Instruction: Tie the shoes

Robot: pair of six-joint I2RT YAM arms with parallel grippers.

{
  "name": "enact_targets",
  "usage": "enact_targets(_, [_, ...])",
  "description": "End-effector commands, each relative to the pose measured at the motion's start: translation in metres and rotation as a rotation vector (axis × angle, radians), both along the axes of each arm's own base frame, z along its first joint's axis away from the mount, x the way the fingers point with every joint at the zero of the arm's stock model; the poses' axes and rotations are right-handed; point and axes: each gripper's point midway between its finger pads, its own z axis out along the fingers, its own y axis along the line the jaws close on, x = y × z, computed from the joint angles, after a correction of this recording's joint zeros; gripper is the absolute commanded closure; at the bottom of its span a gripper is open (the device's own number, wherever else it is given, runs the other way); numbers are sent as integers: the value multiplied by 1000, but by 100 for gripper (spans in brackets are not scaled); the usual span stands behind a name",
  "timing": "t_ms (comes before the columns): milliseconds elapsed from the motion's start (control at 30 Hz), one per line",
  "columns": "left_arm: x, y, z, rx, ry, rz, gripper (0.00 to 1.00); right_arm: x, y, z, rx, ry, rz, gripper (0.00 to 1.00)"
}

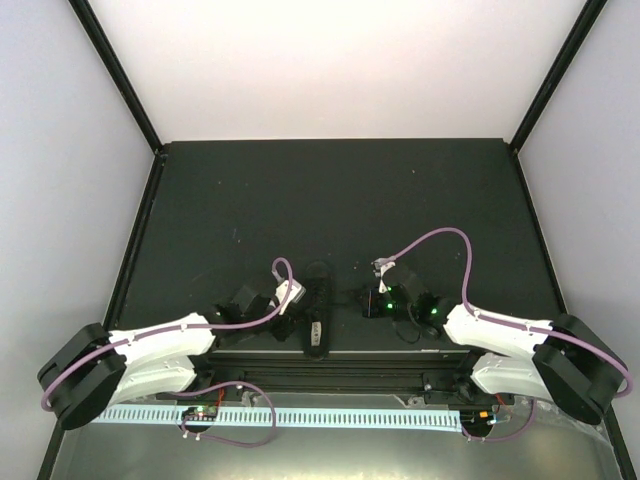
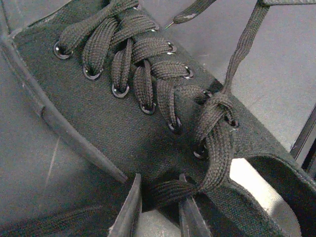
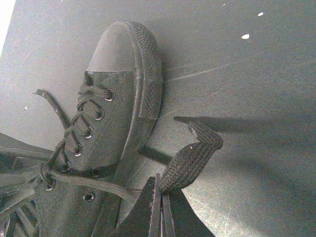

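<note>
A small narrow black canvas shoe (image 1: 317, 300) lies on the dark matte worktop (image 1: 330, 200) near its 6 o'clock edge, between the two arms. Its toe points to 12 o'clock and a small pale patch (image 1: 316, 330) sits at its 6 o'clock end. The left end effector (image 2: 159, 197) is at the shoe's 9 o'clock side, close over the top eyelets. Its two fingers stand only a narrow gap apart, with a lace strand (image 2: 170, 191) lying across that gap; whether they are pressing it cannot be told. Above them in the left wrist view, the thin black woven laces (image 2: 143, 64) cross from eyelet to eyelet, and one strand runs off toward 1 o'clock. The right end effector (image 3: 159, 197) is at the shoe's 3 o'clock side, its fingers closed together and pinching a flat lace end (image 3: 195, 153), which rises from them and folds over at its tip. From that grip the lace leads back to the upper eyelets. The rubber toe cap (image 3: 111, 49) rests on the worktop, and another loose lace tip (image 3: 49, 103) lies just beside the shoe's far side.
</note>
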Motion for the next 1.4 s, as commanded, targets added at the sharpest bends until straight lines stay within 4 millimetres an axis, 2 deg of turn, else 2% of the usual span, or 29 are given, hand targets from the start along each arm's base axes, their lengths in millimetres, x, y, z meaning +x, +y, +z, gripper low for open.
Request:
enact_targets(0, [14,-16,23,-59,-72,-12,82,6,2,13,23,-35,-7,98])
enact_targets(133, [13,-18,32,-93,-83,-10,98,7,0,13,16,-40,-14,98])
enact_targets(267, [12,-22,57,-180,-145,-5,99,19,-5,24,-15,-89,-45,98])
enact_targets(400, [9,-27,73,-243,-168,-20,98,49,8,58,-19,-184,-32,98])
enact_targets(467, [8,-28,71,-238,-159,-25,98,65,27,75,-31,-217,12,98])
enact_targets(500, [7,-29,69,-237,-150,-28,98,71,42,87,-15,-226,54,98])
enact_targets(567, [6,-31,68,-242,-133,-32,98,78,75,98,23,-206,153,98])
enact_targets(600, [5,-31,68,-246,-128,-33,98,79,97,112,82,-204,222,98])
enact_targets(667, [5,-32,70,-260,-128,-27,98,67,131,120,177,-173,349,98])
enact_targets(700, [5,-32,72,-268,-131,-22,98,58,146,120,204,-157,411,95])
enact_targets(767, [5,-31,74,-275,-134,-15,98,38,167,110,215,-110,516,85])
enact_targets(800, [5,-31,74,-278,-135,-13,98,33,169,104,206,-94,532,77])
enact_targets(900, [5,-29,74,-275,-132,-8,98,40,150,85,156,-71,441,52])
enact_targets(1000, [3,-28,73,-277,-122,-5,98,48,122,79,167,-62,373,39])
enact_targets(1167, [5,-26,71,-260,-105,20,99,46,88,79,141,-115,339,31])
enact_targets(1367, [9,-29,72,-254,-94,25,98,5,81,85,283,-165,467,31])
